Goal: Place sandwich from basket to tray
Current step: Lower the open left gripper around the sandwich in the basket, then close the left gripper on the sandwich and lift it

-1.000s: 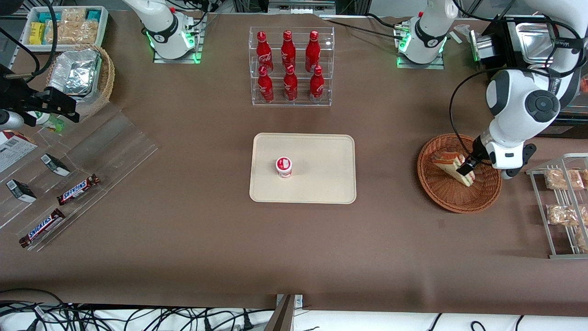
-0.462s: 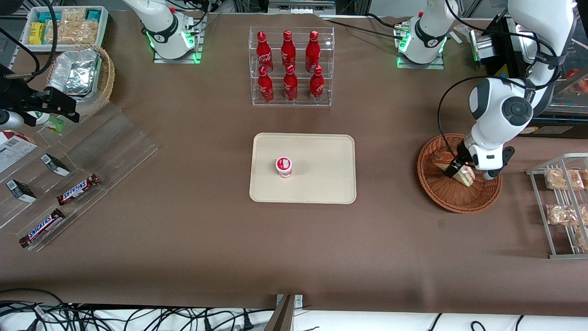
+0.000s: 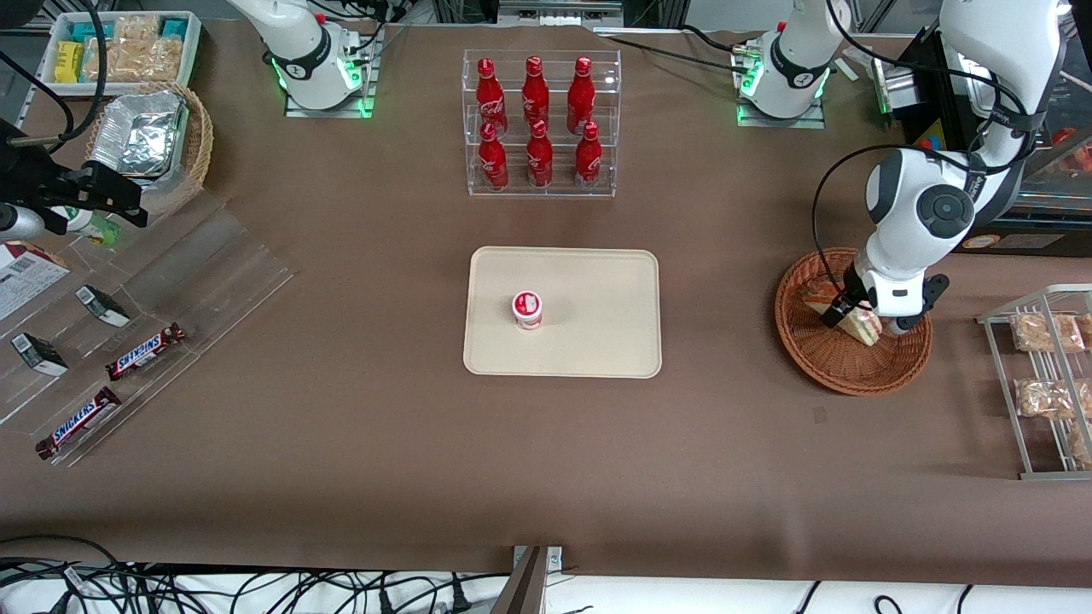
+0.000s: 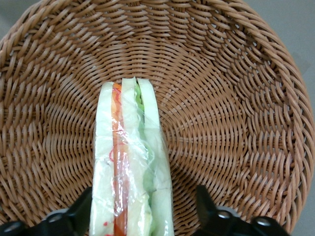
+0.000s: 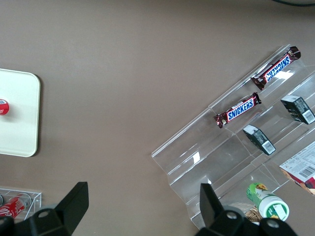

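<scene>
Straddling the sandwich [image 4: 129,167] in the basket [image 4: 236,98], pincer [image 4: 145,211] spread wide.

1. Six red bottles [image 3: 536,124] stand in a clear acrylic rack [image 3: 541,183], mid-table, near the edge farthest from the front camera.
2. Small red-lidded cup [image 3: 527,309], upright.
3. Two Snickers bars [image 3: 145,351] on a clear stepped shelf [image 3: 213,281], parked arm's end.
4. Tan wicker basket with foil container [image 3: 141,132], same end, by the corner.
5. Wire rack with snack packets [image 3: 1042,397], working arm's end.
</scene>
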